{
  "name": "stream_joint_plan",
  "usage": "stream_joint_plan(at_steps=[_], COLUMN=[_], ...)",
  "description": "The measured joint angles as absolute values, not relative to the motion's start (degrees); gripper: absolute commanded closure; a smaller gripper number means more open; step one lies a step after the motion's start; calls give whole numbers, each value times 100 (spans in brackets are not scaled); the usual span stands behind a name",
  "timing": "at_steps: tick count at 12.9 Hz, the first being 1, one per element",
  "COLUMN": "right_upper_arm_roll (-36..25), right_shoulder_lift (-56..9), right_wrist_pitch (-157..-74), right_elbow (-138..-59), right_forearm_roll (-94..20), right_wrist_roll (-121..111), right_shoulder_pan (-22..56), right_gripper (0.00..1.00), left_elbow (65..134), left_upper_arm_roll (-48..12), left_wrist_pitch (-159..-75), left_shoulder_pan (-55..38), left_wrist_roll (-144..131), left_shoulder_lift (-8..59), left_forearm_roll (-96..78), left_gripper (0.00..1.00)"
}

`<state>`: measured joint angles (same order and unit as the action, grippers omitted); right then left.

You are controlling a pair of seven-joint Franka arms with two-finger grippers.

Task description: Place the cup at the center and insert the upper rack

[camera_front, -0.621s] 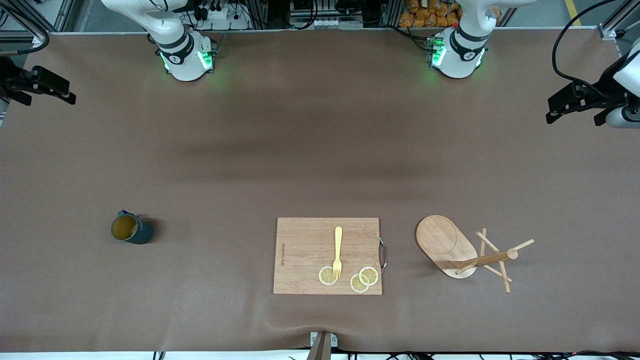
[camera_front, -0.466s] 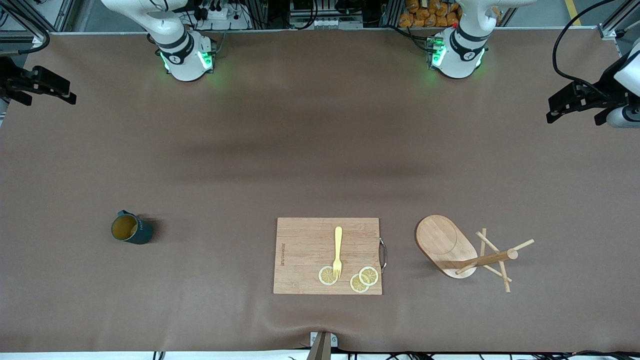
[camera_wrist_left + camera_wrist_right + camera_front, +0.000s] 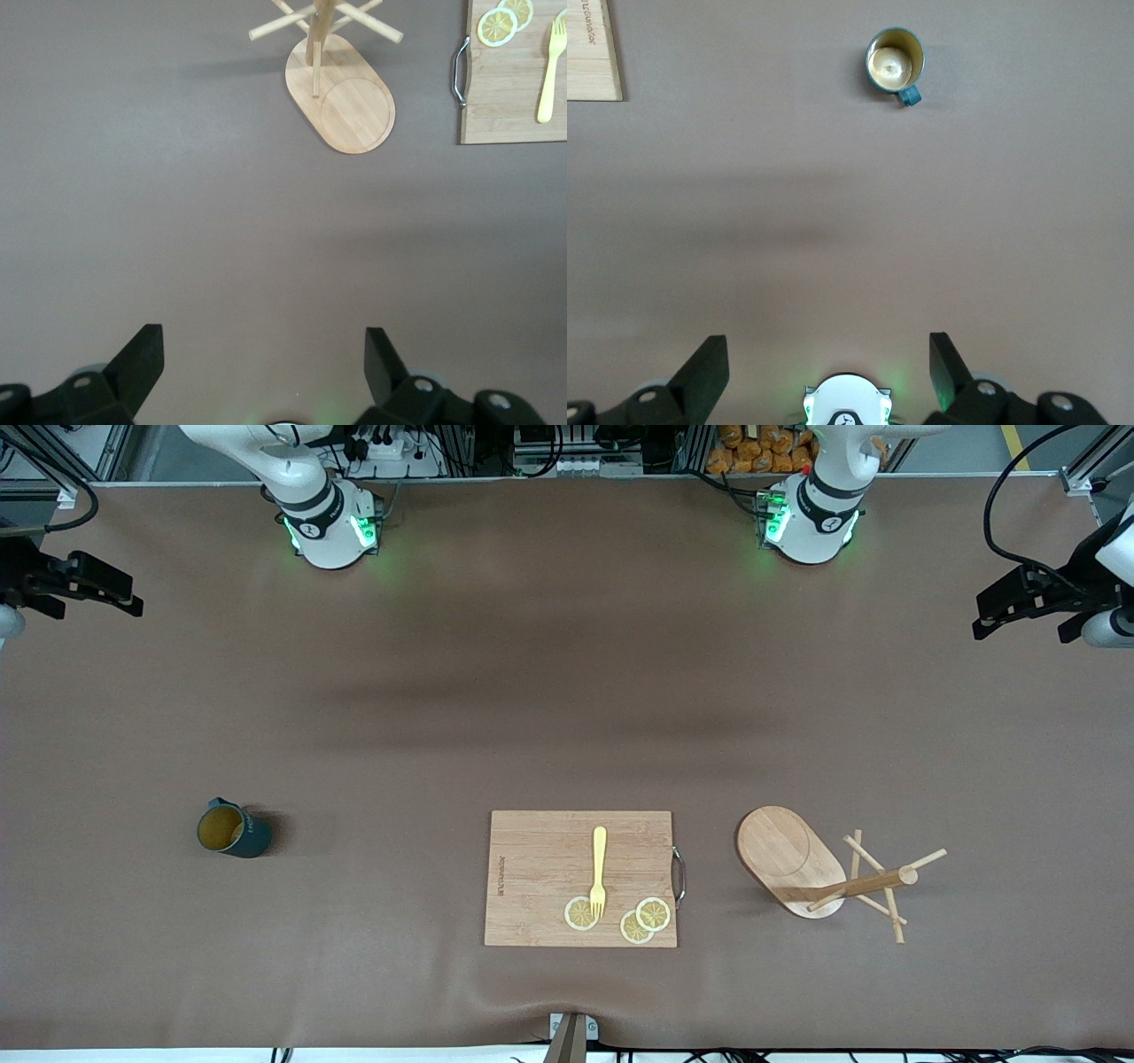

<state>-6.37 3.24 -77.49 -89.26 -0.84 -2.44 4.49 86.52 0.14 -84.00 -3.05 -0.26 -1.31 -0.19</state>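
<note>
The dark teal cup (image 3: 232,830) stands upright on the table toward the right arm's end, its tan inside showing; in the right wrist view the cup (image 3: 895,62) is well ahead of the fingers. The wooden upper rack (image 3: 824,868) stands on its oval base toward the left arm's end, and it also shows in the left wrist view (image 3: 345,102). My right gripper (image 3: 89,593) hangs open and empty over the right arm's end of the table, far from the cup. My left gripper (image 3: 1019,615) hangs open and empty over the left arm's end.
A rectangular wooden cutting board (image 3: 580,877) lies between cup and rack, near the front camera. It carries a yellow fork (image 3: 599,872) and three lemon slices (image 3: 653,913), with a metal handle (image 3: 679,875) on the rack's side. The two arm bases (image 3: 328,522) stand along the table's back edge.
The right gripper has shifted slightly at the table's end. The cup, the rack and the board have not moved.
</note>
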Motion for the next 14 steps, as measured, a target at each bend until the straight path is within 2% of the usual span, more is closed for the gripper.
stream_joint_plan(at_steps=[7, 14], right_upper_arm_roll=[-623, -624], right_shoulder_lift=[-260, -1637], right_wrist_pitch=[-8611, -10893], right_elbow=[-9019, -9598], right_forearm_roll=[-89, -87], right_wrist_roll=[-257, -447], right_shoulder_pan=[476, 588], right_gripper=[0, 0], left_elbow=[8621, 8629], left_upper_arm_roll=[49, 45], left_wrist_pitch=[-8294, -8266], left_shoulder_pan=[-279, -275], left_wrist_roll=[-223, -459], left_shoulder_lift=[-131, -113], left_forearm_roll=[-18, -18], left_gripper=[0, 0])
